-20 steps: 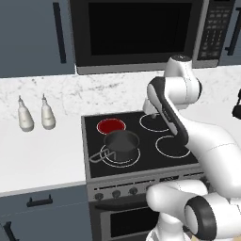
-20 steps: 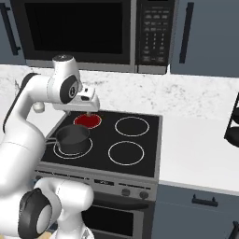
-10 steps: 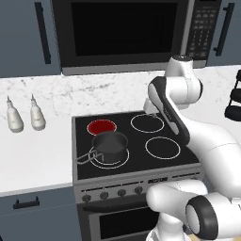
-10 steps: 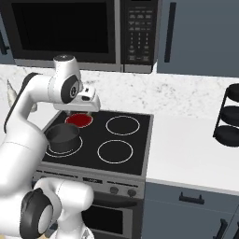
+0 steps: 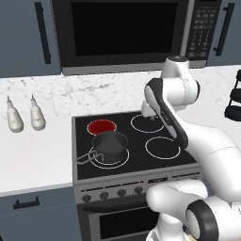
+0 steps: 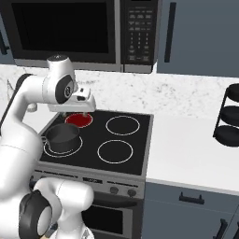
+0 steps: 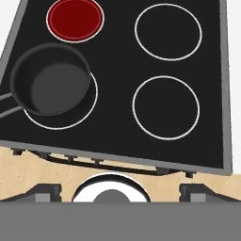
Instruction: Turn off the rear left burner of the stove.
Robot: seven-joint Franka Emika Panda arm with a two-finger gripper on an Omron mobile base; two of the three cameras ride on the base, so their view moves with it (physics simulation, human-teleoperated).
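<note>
Knobs (image 5: 113,193) line the grey front panel of the stove (image 5: 136,164), nearest the base, and just behind them a dark pot (image 5: 109,145) sits on the front left ring. Beyond the pot the rear left burner (image 5: 102,126) glows solid red, apart from the pot's rim. Above the cooktop the jaws (image 7: 120,190) stand wide apart, holding nothing, with the microwave (image 5: 127,33) on the wall behind.
</note>
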